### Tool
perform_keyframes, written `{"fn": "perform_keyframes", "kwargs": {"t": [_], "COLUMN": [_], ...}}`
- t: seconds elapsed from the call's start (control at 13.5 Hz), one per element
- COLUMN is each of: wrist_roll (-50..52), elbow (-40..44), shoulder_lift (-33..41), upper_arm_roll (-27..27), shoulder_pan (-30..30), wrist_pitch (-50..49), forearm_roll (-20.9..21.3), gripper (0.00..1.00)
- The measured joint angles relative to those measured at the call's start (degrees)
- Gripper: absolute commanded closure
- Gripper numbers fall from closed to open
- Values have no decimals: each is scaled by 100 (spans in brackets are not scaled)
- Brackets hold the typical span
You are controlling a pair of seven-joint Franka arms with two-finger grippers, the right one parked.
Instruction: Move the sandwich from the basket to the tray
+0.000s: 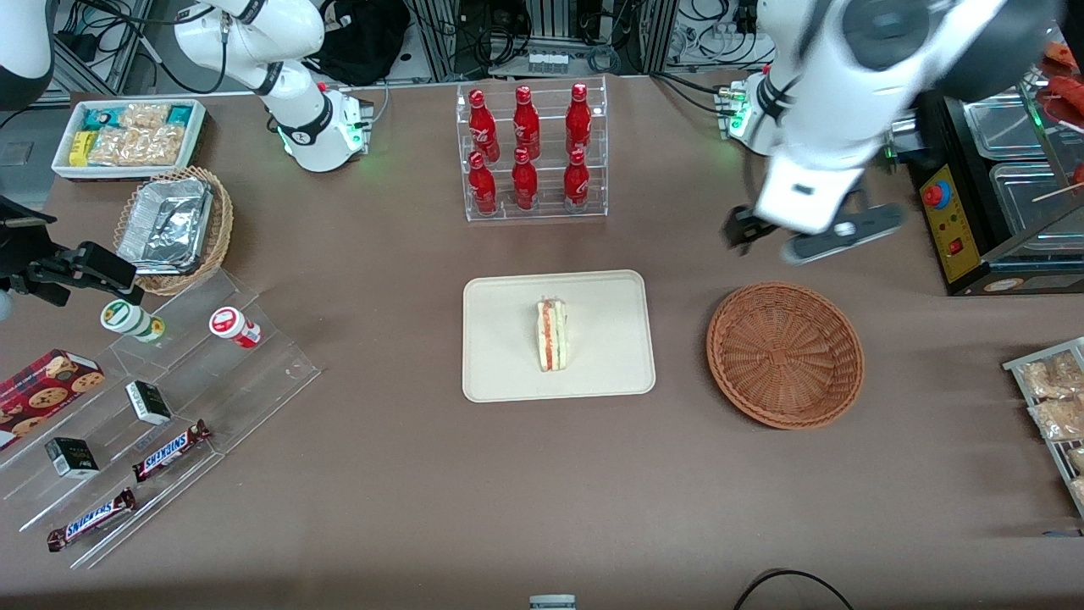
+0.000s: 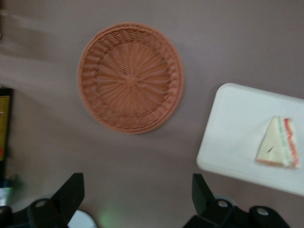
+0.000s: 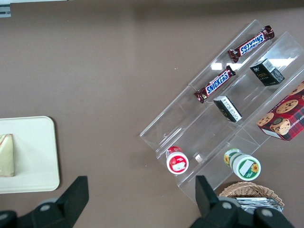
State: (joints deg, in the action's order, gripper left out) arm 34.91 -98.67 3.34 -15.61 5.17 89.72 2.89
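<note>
Pale triangular bread sandwich [image 1: 552, 335] lies on flat cream rectangular tray [image 1: 500, 373]; round reddish-brown wicker basket [image 1: 785, 354] bare. Black two-finger gripper [image 2: 137, 197] raised above table near basket, spread wide, holding nothing. Risk: low swing nudging basket.

We see a wide table [image 1: 398, 508] covered in a plain brown cloth, evenly lit from above, with soft glare on the clear plastic. At its edge farthest from the front camera we find metal racks [image 1: 550, 34] hung with black cables and power strips. A clear stand [image 1: 532, 152] holding six red bottles sits near that edge. Toward the parked arm's end, a stepped clear display [image 1: 169, 415] carries chocolate bars, small boxes and two jars. Toward the working arm's end stands a black cabinet [image 1: 999, 195] with steel pans and a red button. The gripper [image 2: 137, 194] hangs above bare cloth.
</note>
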Motion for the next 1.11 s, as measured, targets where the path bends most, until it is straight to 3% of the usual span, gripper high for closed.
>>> {"fn": "perform_keyframes", "kwargs": {"t": [0.3,0.59,0.74,0.96,1.11], "wrist_roll": [-1842,-2730,-2802,-2847,-2907], "elbow": [24,398,541,881,1122], "shoulder_lift": [419,433,364,108,-97], "upper_arm_roll": [33,43,85,819,1036], "shoulder_pan": [-1157,-1704,-1661,-1001,-841], "wrist_pitch": [-840,-1165,-1183,-1182,-1182], "forearm_roll": [-222,-231,-231,-232,-232], "gripper": [0,0,0,0,0]}}
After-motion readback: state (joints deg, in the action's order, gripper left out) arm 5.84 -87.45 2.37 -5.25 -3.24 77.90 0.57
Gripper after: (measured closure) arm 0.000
